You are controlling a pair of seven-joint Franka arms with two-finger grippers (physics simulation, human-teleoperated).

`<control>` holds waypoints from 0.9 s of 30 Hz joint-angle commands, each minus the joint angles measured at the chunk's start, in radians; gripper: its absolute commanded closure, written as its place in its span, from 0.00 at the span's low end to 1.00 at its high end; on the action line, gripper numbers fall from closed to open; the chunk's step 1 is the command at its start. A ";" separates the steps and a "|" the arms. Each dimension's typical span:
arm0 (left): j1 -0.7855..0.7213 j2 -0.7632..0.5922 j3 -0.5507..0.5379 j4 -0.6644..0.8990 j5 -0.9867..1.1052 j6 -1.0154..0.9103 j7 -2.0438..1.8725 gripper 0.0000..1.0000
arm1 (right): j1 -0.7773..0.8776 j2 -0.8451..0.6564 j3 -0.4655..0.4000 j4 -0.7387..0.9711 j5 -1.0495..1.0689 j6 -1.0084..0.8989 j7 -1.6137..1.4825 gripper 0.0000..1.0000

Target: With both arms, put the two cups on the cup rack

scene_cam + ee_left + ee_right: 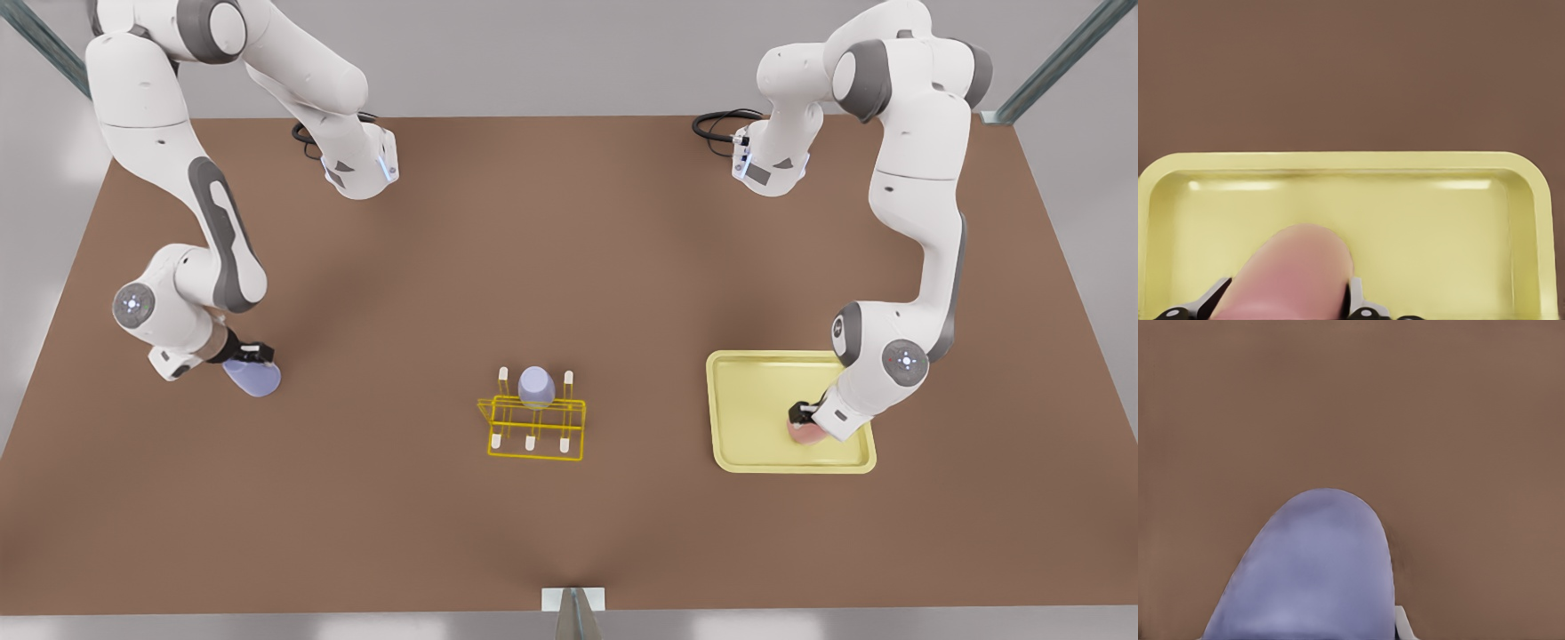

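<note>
Front view: right gripper (252, 354) at front view's left, closed on lavender cup (253, 377), tilted above table (569, 267), likely for carrying to cup rack (533, 428). Twin lavender cup (536, 387) sits on rack peg. Left gripper (803, 414) grips pink cup (805, 431) over yellow tray (756, 400).

Left wrist view: fingers (1358, 297) clamp both sides of pink cup (1291, 273), inside tray (1438, 233).

Right wrist view: lavender cup (1311, 573) held near camera; finger (1403, 623) barely seen beside it.

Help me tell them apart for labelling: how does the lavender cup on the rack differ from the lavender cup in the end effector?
The racked lavender cup sits upturned over a peg of the yellow cup rack, free of any grip; the held lavender cup is tilted, clamped by the right end effector over bare table, at the front view's left. Both share colour and tapered shape.
</note>
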 commanded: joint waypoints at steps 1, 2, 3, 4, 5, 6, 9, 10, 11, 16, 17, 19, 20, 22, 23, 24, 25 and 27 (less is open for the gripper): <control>0.000 -0.002 0.000 0.000 -0.001 -0.033 -0.002 0.15 | 0.003 0.000 0.026 0.022 0.033 -0.018 0.015 0.24; 0.000 0.000 -0.003 0.003 -0.001 -0.043 -0.002 0.15 | 0.003 0.008 0.053 0.037 0.042 -0.018 0.015 0.24; 0.003 0.004 -0.011 0.005 -0.001 -0.043 -0.009 0.15 | 0.003 0.017 0.069 0.050 0.054 -0.018 0.012 0.24; -0.002 0.004 -0.017 0.008 -0.001 -0.045 -0.028 0.15 | 0.003 0.025 0.093 0.059 0.056 -0.018 0.013 0.24; -0.011 0.006 -0.018 0.016 -0.001 -0.046 -0.059 0.15 | 0.003 0.026 0.118 0.071 0.088 -0.018 0.010 0.24; -0.028 0.004 -0.018 0.039 -0.001 -0.075 -0.087 0.15 | 0.002 0.043 0.150 0.093 0.099 -0.018 0.010 0.24; -0.106 0.004 -0.020 0.165 0.000 -0.241 -0.263 0.14 | 0.003 0.077 0.240 0.149 0.171 -0.018 0.010 0.24; -0.112 0.004 -0.052 0.184 -0.001 -0.255 -0.311 0.14 | 0.005 0.083 0.253 0.165 0.178 -0.018 0.010 0.24; -0.117 0.006 -0.078 0.259 0.002 -0.345 -0.380 0.14 | 0.008 0.086 0.273 0.186 0.180 -0.018 0.010 0.24; -0.228 0.041 -0.121 0.476 0.000 -0.439 -0.772 0.14 | 0.163 0.187 0.274 0.381 0.356 -0.031 0.010 0.24; -0.256 0.082 -0.121 0.565 -0.004 -0.482 -0.812 0.14 | 0.183 0.210 0.274 0.439 0.385 -0.054 0.010 0.24; -0.302 0.171 -0.123 0.737 -0.006 -0.519 -0.921 0.14 | 0.236 0.272 0.274 0.551 0.441 -0.071 0.010 0.24; -0.307 0.213 -0.135 0.800 -0.004 -0.519 -0.947 0.14 | 0.249 0.295 0.274 0.591 0.448 -0.080 0.010 0.24; -0.351 0.218 -0.135 0.815 -0.004 -0.497 -1.016 0.14 | 0.285 0.344 0.274 0.665 0.476 -0.086 0.010 0.24; -0.356 0.219 -0.140 0.815 -0.004 -0.471 -1.015 0.14 | 0.302 0.356 0.274 0.689 0.491 -0.086 0.010 0.24; -0.356 0.228 -0.146 0.817 -0.004 -0.435 -1.012 0.14 | 0.313 0.365 0.274 0.711 0.491 -0.086 0.010 0.24; -0.357 0.231 -0.149 0.827 -0.044 -0.410 -1.012 0.14 | 0.327 0.378 0.276 0.735 0.493 -0.086 0.010 0.24; -0.373 0.251 -0.166 0.830 -0.063 -0.353 -1.023 0.14 | 0.336 0.388 0.294 0.757 0.508 -0.084 0.010 0.24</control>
